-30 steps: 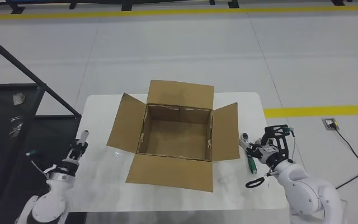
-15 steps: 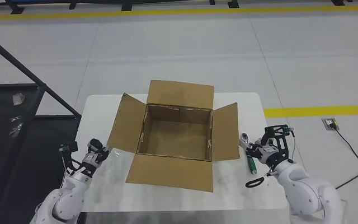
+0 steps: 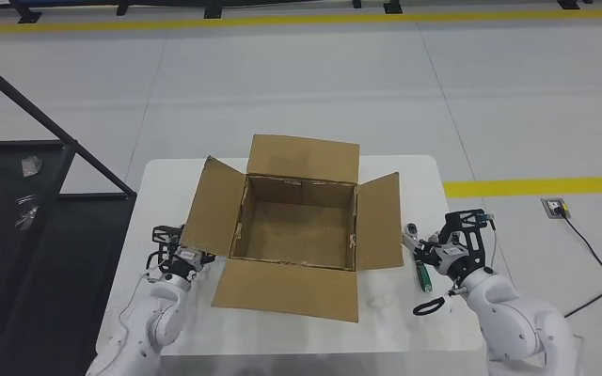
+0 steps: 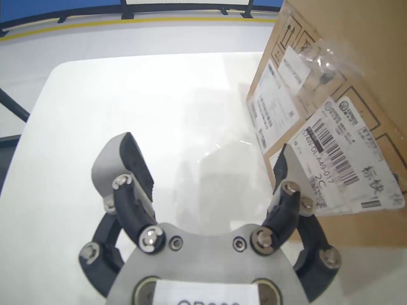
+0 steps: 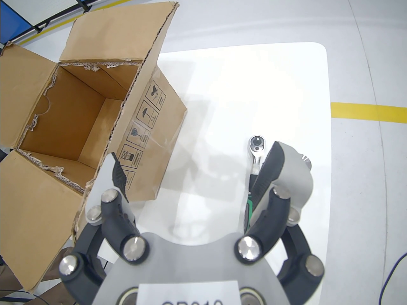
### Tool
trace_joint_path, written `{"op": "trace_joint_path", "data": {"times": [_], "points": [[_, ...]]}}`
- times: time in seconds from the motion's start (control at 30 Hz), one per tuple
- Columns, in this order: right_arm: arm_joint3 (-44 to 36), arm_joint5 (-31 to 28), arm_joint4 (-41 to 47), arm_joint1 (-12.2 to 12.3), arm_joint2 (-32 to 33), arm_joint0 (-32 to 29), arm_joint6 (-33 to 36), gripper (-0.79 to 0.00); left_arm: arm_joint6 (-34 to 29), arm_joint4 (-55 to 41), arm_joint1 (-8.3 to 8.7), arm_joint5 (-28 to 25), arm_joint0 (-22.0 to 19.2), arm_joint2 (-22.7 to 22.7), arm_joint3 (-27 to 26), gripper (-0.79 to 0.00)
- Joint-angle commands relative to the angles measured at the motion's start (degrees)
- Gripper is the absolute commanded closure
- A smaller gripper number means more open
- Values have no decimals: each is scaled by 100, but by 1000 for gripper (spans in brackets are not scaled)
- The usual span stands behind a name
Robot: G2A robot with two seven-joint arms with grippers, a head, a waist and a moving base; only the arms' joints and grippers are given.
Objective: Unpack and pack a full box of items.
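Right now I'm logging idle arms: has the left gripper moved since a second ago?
Yes. The left gripper went from the table edge inward to the box's left flap.

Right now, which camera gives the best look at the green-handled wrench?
The right wrist view: the wrench lies close up, its round metal head clear, the green handle partly behind one jaw. The top view shows it from farther off, on the table right of the box. The left wrist view faces the box's labelled side.
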Motion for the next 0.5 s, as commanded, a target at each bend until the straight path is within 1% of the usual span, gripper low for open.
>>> {"op": "trace_joint_path", "data": {"times": [0.0,0.13,0.23,0.33,0.47], "points": [[0,0,0,0,0,0,0,-785,35,44,-87,-46,-267,209,331,-785],[0,0,0,0,0,0,0,-785,81,248,-245,0,-699,551,869,-785],[0,0,0,0,0,0,0,-785,149,340,-355,-22,-939,752,1207,-785],[0,0,0,0,0,0,0,-785,266,405,-458,12,-1096,912,1464,-785],[0,0,0,0,0,0,0,-785,411,412,-580,206,-1275,1020,1763,-785]]}}
